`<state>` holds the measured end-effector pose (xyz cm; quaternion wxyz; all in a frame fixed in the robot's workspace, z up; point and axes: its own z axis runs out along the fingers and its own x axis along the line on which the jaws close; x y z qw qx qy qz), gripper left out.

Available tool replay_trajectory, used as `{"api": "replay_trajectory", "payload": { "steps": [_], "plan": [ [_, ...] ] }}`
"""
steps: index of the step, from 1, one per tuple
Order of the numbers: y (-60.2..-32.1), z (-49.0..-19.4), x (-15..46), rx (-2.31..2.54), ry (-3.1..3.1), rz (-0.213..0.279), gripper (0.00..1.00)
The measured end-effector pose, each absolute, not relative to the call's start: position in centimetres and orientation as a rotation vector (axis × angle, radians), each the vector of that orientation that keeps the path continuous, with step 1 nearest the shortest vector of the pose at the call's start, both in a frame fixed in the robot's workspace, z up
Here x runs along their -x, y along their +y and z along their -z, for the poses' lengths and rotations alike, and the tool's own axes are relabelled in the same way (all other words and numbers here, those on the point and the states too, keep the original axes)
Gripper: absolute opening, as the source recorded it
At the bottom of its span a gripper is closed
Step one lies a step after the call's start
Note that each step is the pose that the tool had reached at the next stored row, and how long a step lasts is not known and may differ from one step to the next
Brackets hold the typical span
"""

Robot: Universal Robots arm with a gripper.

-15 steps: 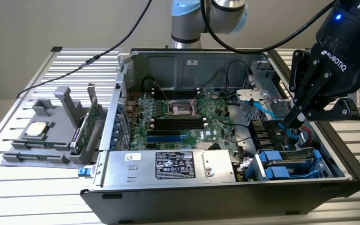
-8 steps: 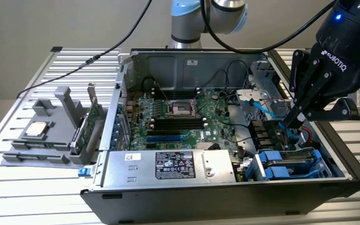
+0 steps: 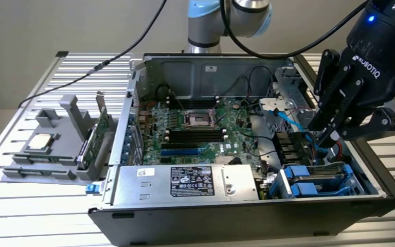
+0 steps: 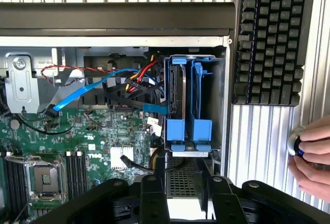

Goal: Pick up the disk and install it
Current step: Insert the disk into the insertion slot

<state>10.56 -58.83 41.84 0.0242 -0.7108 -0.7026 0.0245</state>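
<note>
Blue plastic frames the disk (image 3: 321,177), which stands on edge in the drive cage (image 3: 352,180) at a corner of the open computer case (image 3: 204,67), toward the exterior view's right. In the wrist view the disk (image 4: 179,87) fills one slot of the cage (image 4: 223,105), with a second blue carrier (image 4: 200,95) just beside it in the next slot. The cage walls appear to keep both upright, and the blue tabs face outward, probably so a carrier can be pinched and slid along its rails.

The tool (image 3: 324,134) hangs over that corner of the case, above the cage and apart from the disk; its fingers stand parted and grasp nothing, and in the wrist view the tool (image 4: 185,203) shows bare gap between them. Judged from how it lies, the disk looks seated in its slot, so the installing seems largely done.

On the table (image 3: 19,216), at the exterior view's left, a grey holder (image 3: 53,154) keeps a small silver chip (image 3: 41,141) flat and a green card (image 3: 100,136) on edge, well apart from the work. A black keyboard (image 4: 268,38) lies outside the case, and a person's hand (image 4: 314,162) rests near it on a small blue-and-silver object (image 4: 296,144).
</note>
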Motion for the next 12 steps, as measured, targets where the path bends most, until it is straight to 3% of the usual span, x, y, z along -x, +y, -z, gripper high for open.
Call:
{"api": "replay_trajectory", "payload": {
  "steps": [12],
  "plan": [
    [-58.2,-41.4,-12.7,2.201,-2.17,-0.072,0.36]
  ]
}}
